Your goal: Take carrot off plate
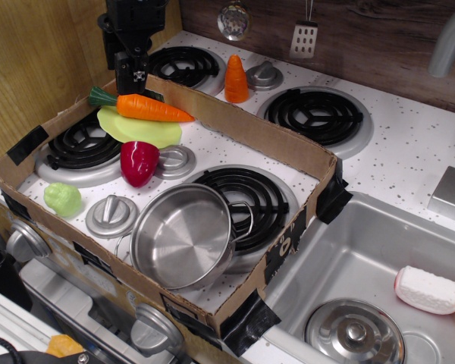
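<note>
The long orange carrot [152, 108] with a dark green stem end lies across the lime-green plate [140, 127] at the back left of the cardboard tray. My black gripper [131, 80] hangs just above and behind the carrot's stem half, fingers pointing down, apart from the carrot. I cannot tell from this view whether the fingers are open or shut. Nothing shows between them.
A red toy pepper [139, 162], a steel pot [183, 235], a pale green lumpy vegetable [62, 199] and knobs sit inside the cardboard tray [273, 140]. A short orange cone [236, 79] stands behind the tray wall. A sink [364, 280] is at the right.
</note>
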